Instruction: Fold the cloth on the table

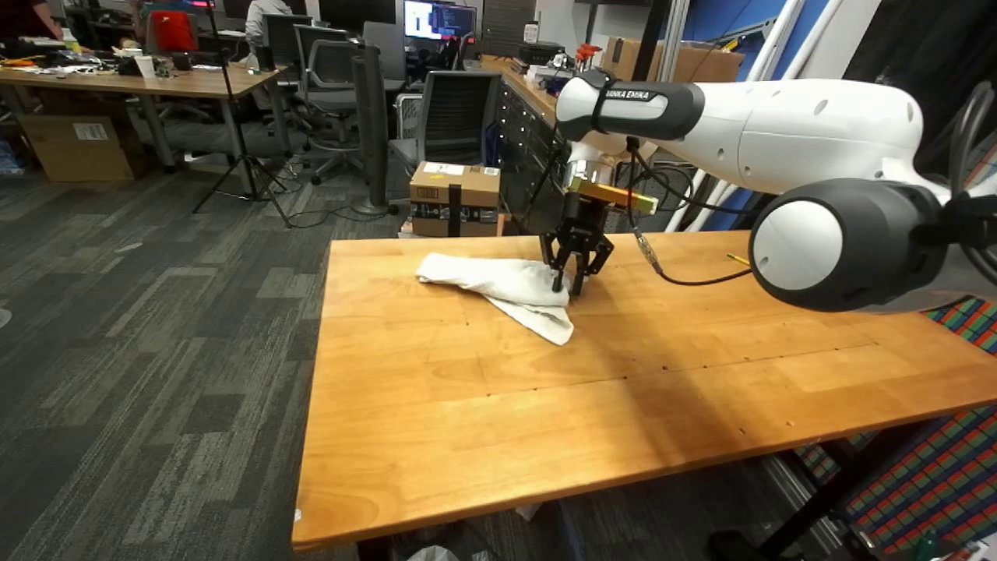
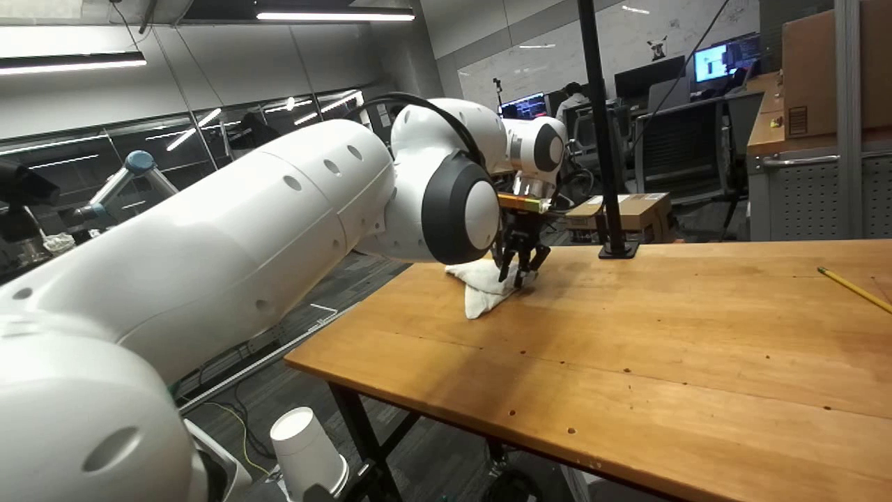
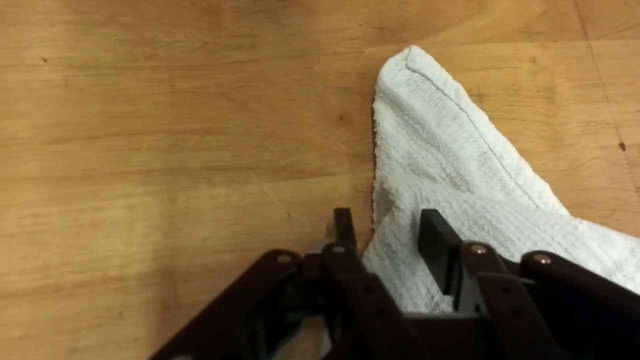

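Note:
A white cloth (image 1: 506, 279) lies bunched and partly folded on the wooden table (image 1: 467, 436). One flap points out from it, and it also shows in an exterior view (image 2: 482, 279). In the wrist view the cloth (image 3: 440, 140) shows a stitched hem on that pointed flap. My gripper (image 1: 567, 287) points down at the end of the cloth, also in an exterior view (image 2: 510, 282). In the wrist view the gripper (image 3: 387, 220) is partly open. One finger is over the cloth and the other is beyond its edge, over bare wood. Whether the fingertips touch the cloth or table is unclear.
A yellow pencil (image 2: 854, 289) lies on the table, away from the cloth. A black post (image 2: 610, 174) stands at the table's edge near the gripper. A cardboard box (image 1: 456, 199) is beyond the table's edge behind the cloth. A cable (image 1: 693, 282) hangs from the arm.

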Robot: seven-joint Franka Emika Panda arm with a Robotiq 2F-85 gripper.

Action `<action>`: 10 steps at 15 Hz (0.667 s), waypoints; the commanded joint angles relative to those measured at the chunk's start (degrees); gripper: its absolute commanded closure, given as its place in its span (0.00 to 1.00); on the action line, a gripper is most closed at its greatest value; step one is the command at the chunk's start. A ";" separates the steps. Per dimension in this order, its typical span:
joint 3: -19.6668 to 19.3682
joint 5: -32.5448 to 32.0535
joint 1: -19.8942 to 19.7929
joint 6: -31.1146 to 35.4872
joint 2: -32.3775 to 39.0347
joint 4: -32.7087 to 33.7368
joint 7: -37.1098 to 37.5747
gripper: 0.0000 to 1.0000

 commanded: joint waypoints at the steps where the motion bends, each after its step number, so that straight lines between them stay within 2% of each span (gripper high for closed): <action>1: 0.63 2.02 -1.31 -0.99 1.59 1.26 1.56 0.29; 5: 0.57 2.32 -2.34 -0.49 3.10 1.37 1.42 0.00; 8: 1.15 3.84 -3.06 0.52 3.76 1.64 0.78 0.00; 10: 0.07 2.44 -2.04 -0.66 3.18 1.41 0.66 0.00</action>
